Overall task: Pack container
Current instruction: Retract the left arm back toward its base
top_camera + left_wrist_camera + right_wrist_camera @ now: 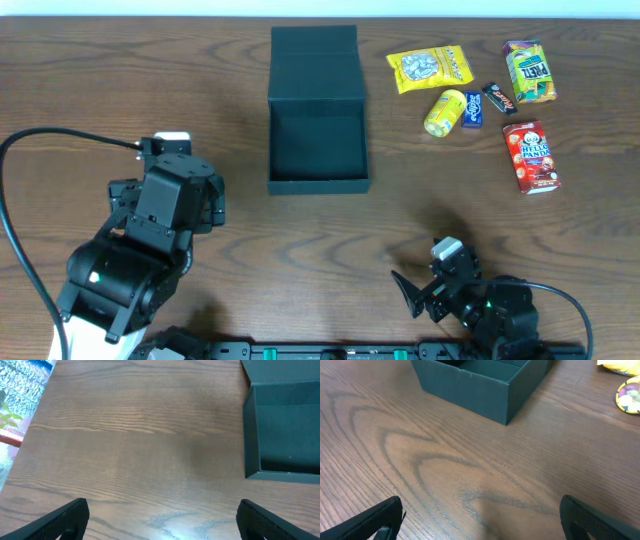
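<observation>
soft, even light falls from above on the table [130,90], and the overhead view is sharp, with only faint shadows on the wood. the container [318,140] reads dark inside, with little detail. a pale sheen lies on the wood in both wrist views, where the left gripper [162,512] and right gripper [480,510] look slightly blurred.
</observation>
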